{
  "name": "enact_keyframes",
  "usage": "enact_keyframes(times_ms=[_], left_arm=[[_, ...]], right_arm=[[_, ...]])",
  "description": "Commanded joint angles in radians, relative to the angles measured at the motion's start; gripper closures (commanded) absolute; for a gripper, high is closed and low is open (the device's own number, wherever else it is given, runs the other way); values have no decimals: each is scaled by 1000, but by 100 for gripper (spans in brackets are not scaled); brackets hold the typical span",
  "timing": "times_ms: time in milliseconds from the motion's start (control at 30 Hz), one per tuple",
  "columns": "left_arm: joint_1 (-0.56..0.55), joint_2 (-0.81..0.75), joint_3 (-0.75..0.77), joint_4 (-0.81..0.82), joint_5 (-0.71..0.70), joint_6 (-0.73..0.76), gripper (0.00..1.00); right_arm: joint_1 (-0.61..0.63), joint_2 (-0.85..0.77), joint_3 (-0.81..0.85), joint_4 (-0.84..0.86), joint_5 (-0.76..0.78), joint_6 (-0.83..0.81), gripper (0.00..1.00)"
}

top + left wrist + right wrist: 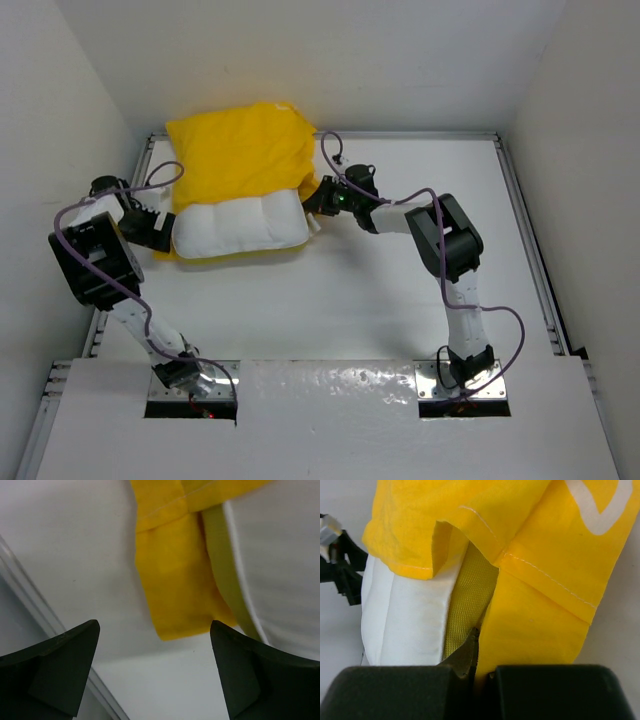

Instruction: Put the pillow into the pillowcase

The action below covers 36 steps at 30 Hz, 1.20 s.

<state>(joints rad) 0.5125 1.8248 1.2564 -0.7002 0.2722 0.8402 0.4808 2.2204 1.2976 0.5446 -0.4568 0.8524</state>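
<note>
The white quilted pillow (240, 226) lies at the back left of the table, its far half inside the bright yellow pillowcase (238, 150). My right gripper (318, 197) is at the pillow's right end, shut on the pillowcase's lower flap (535, 625) beside the pillow's yellow mesh strip (467, 605). My left gripper (160, 232) is open and empty at the pillow's left end. Its fingers (65, 665) stand just short of a hanging corner of the pillowcase (177, 580); the pillow (280, 555) is to the right.
A metal rail (148, 160) edges the table on the left and also shows in the left wrist view (30, 605). White walls close in the back and sides. The arm bases (190, 380) sit at the near edge.
</note>
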Motion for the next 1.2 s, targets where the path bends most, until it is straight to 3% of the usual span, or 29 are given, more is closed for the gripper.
enact_keyframes(times_ms=[0, 100, 167, 200, 233, 300, 367, 567, 700, 800, 867, 900, 967, 1000, 1033, 1067, 1100, 1167], left_arm=[[0, 94, 57, -37, 5, -26, 8], [-34, 119, 12, -47, 24, -9, 6], [-64, 114, -18, -64, 83, 8, 14], [-74, 114, -23, -91, 106, 35, 23], [-90, 116, -28, -96, 136, 42, 55], [-89, 122, -17, -120, 171, 31, 98], [-80, 126, 29, -175, 247, 55, 100], [-29, -14, 187, -579, 580, 295, 100], [-29, -169, 259, -616, 705, 258, 100], [-28, -231, 433, -617, 793, 169, 100], [-28, -236, 538, -604, 841, 87, 100], [-28, -233, 649, -581, 878, -34, 100], [-28, -217, 768, -459, 904, -181, 100], [-28, -217, 864, -379, 895, -389, 100], [-23, -219, 906, -190, 875, -497, 100], [-19, -223, 937, -88, 822, -595, 100], [-17, -220, 998, 15, 799, -693, 100], [-12, -194, 1075, 207, 744, -890, 100]], right_arm=[[5, -70, -15, 43, -37, -18, 100], [7, -82, -27, 20, -25, -44, 100], [7, -87, -29, 8, -23, -53, 100], [5, -93, -31, -3, -23, -62, 100], [5, -97, -32, -8, -25, -68, 100], [5, -107, -41, -35, -34, -91, 100], [5, -139, -57, -61, -46, -117, 100], [7, -326, -75, -292, -123, -242, 100], [4, -459, -11, -350, -207, -170, 100], [-22, -515, 131, -380, -241, -87, 100], [-66, -507, 216, -379, -258, -14, 100], [-83, -496, 294, -379, -279, -13, 100], [-141, -452, 366, -298, -315, 158, 100], [-162, -433, 467, -270, -331, 206, 100], [-183, -409, 541, -279, -329, 247, 100], [-215, -351, 639, -316, -316, 244, 100], [-226, -320, 860, -371, -295, 226, 100], [-232, -269, 1030, -446, -234, 169, 100]])
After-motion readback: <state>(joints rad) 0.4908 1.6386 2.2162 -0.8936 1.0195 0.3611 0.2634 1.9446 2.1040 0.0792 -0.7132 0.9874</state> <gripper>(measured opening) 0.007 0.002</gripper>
